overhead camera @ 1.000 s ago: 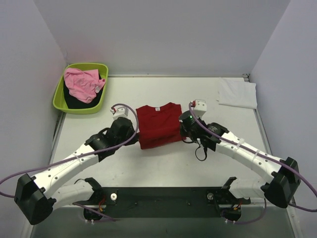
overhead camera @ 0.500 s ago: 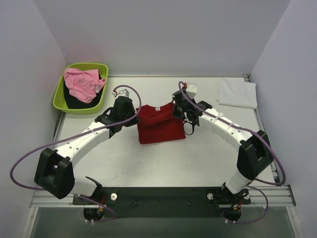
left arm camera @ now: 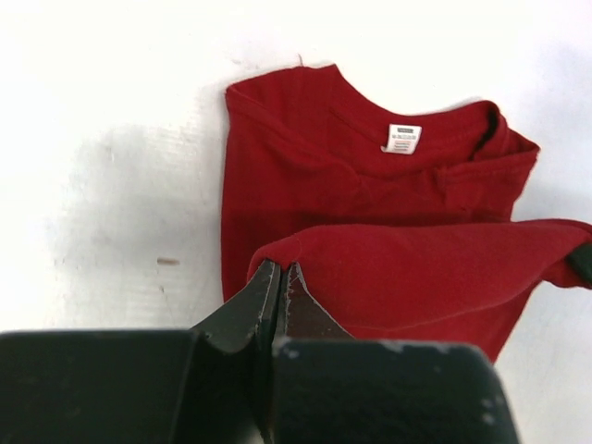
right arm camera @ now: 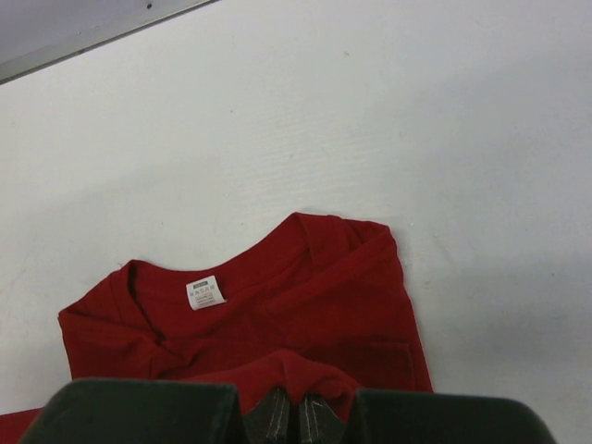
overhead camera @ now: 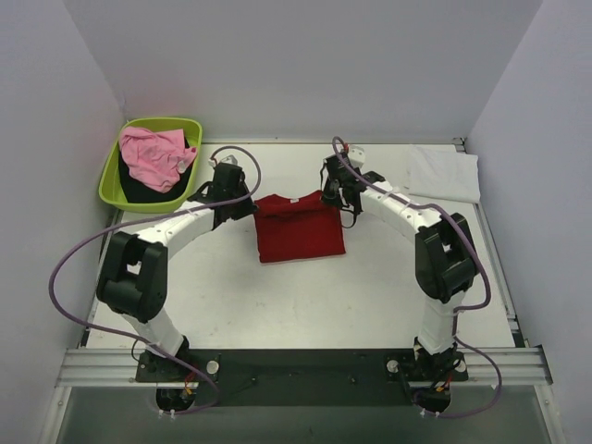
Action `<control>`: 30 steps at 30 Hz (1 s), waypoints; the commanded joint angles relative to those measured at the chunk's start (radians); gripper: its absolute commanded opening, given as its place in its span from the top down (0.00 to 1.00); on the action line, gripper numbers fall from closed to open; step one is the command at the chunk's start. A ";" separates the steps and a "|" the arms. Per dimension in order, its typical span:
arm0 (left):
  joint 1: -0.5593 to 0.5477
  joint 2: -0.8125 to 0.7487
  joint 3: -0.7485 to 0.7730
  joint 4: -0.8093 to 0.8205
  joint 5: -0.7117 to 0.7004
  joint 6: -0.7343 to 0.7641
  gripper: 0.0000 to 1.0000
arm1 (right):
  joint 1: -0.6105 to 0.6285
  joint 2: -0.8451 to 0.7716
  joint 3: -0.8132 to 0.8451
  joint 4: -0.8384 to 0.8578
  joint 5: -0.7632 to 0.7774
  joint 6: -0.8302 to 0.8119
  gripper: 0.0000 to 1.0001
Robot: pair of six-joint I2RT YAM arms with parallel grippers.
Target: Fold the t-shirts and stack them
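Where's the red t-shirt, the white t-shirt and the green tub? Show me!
red t-shirt (overhead camera: 298,238): top external view, middle of its folded body.
white t-shirt (overhead camera: 444,173): top external view, middle of the cloth, far right of the table.
green tub (overhead camera: 159,121): top external view, on its far rim.

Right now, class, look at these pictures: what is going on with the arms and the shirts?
Both arms are folding the deep red t-shirt in the middle of the table. The left gripper and the right gripper are each shut on its cloth, holding a raised fold above the shirt, collar label uncovered. A white t-shirt lies at the far right; a pink t-shirt and a black t-shirt sit in the lime-green tub.
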 commanded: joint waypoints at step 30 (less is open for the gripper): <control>0.055 0.207 0.208 0.358 0.115 -0.004 0.06 | -0.116 0.087 0.098 0.103 0.020 -0.017 0.22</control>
